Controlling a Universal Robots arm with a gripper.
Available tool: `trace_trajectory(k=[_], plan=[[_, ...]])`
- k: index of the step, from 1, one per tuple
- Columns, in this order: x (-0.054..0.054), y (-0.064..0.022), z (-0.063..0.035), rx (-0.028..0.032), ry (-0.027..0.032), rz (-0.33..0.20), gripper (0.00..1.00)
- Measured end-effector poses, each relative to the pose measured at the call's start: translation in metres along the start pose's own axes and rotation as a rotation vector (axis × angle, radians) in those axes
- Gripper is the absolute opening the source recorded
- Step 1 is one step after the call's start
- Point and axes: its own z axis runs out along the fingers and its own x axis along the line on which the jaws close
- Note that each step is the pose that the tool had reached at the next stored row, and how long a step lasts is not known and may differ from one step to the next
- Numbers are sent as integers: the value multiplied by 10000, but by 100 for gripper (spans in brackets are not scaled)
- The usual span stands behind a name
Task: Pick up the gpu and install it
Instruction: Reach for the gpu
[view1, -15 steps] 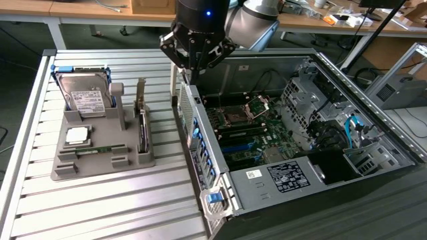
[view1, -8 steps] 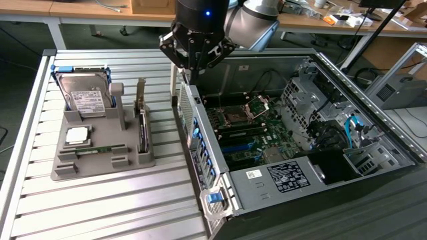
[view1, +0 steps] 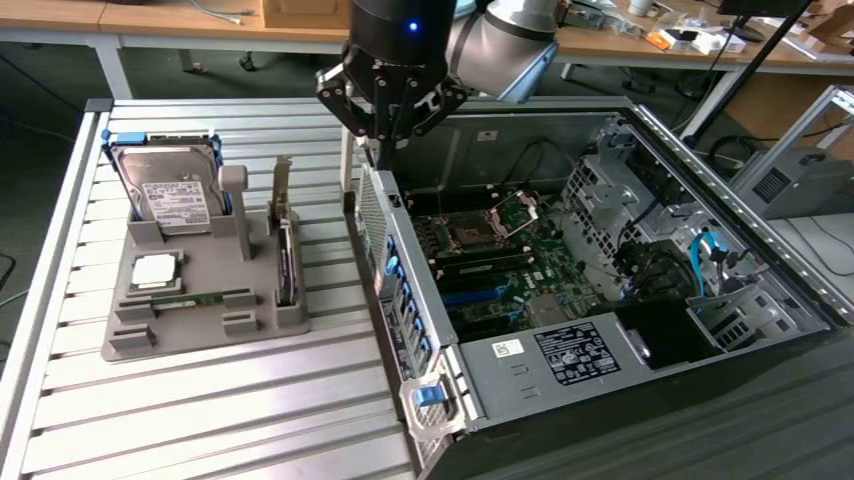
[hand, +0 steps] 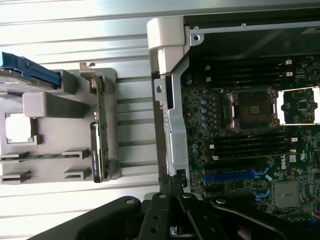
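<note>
Exterior view first: my gripper hangs over the far end of the case's left wall, fingers pinched together with nothing between them. The gpu is not picked up. It stands on edge in a slot of the grey holder, bracket upward, just beside the case on the exterior view's left. I judge it is parked that way so its upper edge is free to be gripped from above. The drive leans in its own cradle at the holder's far end. The case lies on its side with the cover off, so the board faces up.

Wrist view: looking straight down, the gripper shows its fingers meeting, closed and empty, above the case wall. The gpu is a thin dark strip in the holder, apart from the fingers. On the board, a blue slot lies near the gripper.
</note>
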Motion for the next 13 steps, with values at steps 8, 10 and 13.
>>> trace_trajectory(k=[8, 10, 13], plan=[[28, -2, 0, -1, -1, 0, 11], [32, -2, 0, -1, 0, 0, 11], [40, -3, -1, -1, 0, 0, 11]])
